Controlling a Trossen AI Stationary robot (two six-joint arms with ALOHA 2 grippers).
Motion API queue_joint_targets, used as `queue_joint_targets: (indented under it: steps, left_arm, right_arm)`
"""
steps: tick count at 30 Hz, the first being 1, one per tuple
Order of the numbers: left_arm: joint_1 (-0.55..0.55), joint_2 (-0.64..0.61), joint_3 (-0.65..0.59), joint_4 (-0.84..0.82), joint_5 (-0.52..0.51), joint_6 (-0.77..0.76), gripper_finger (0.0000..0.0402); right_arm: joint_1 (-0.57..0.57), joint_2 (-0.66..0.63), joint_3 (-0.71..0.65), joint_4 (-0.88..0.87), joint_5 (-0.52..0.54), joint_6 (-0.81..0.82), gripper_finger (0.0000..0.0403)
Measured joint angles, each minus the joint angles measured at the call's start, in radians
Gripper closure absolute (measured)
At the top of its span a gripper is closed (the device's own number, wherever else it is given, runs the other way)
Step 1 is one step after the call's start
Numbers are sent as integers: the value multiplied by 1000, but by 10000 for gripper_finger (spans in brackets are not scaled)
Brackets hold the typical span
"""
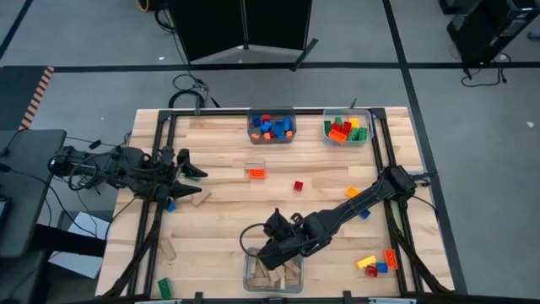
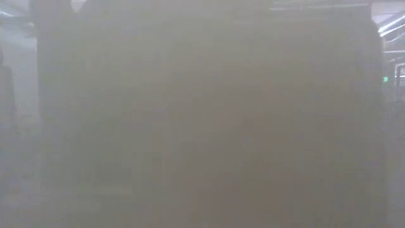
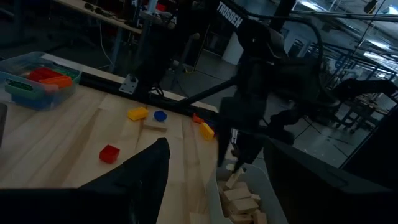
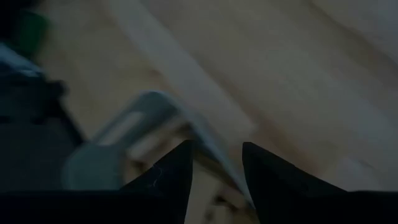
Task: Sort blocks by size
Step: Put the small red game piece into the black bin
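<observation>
We find the right gripper (image 1: 268, 253) hanging over the clear plastic bin of plain tan wooden blocks (image 1: 273, 274) at the near edge of the table, its two dark fingers (image 4: 166, 177) spread apart with nothing visible between them and the bin's rim showing past them. The left gripper (image 1: 187, 166) waits near the table's left side, and it is partly open. The blocks still to sort lie scattered: a small red studded brick (image 1: 298, 186) and an orange studded brick (image 1: 257, 173) near the middle, a mixed cluster of yellow, red and blue bricks (image 1: 376, 263) at the near right, a green brick (image 1: 164, 289) at the near left corner, and a loose tan wooden block (image 1: 199, 196) just beside the left gripper. We judge all of these light, rigid and fairly slick, so we would pinch them across two flat parallel sides, low and squarely, since small pieces may skid or twist out. Two more clear bins, one of blue and orange bricks (image 1: 271, 127) and one of red and green bricks (image 1: 347, 128), stand at the far edge. The black frame rails (image 1: 160, 143) and the right arm's own reach across the table crowd the near right cluster. The low view shows nothing usable.
</observation>
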Motion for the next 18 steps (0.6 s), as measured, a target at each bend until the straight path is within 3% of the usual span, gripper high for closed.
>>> queue_joint_targets:
  steps: [7,18]
  left_arm:
    - [0,0,0,0,-1,0,135]
    - [0,0,0,0,-1,0,135]
  right_arm:
    - [-41,0,0,-241,-3,80,217]
    - [-54,-1,0,-471,-20,90,121]
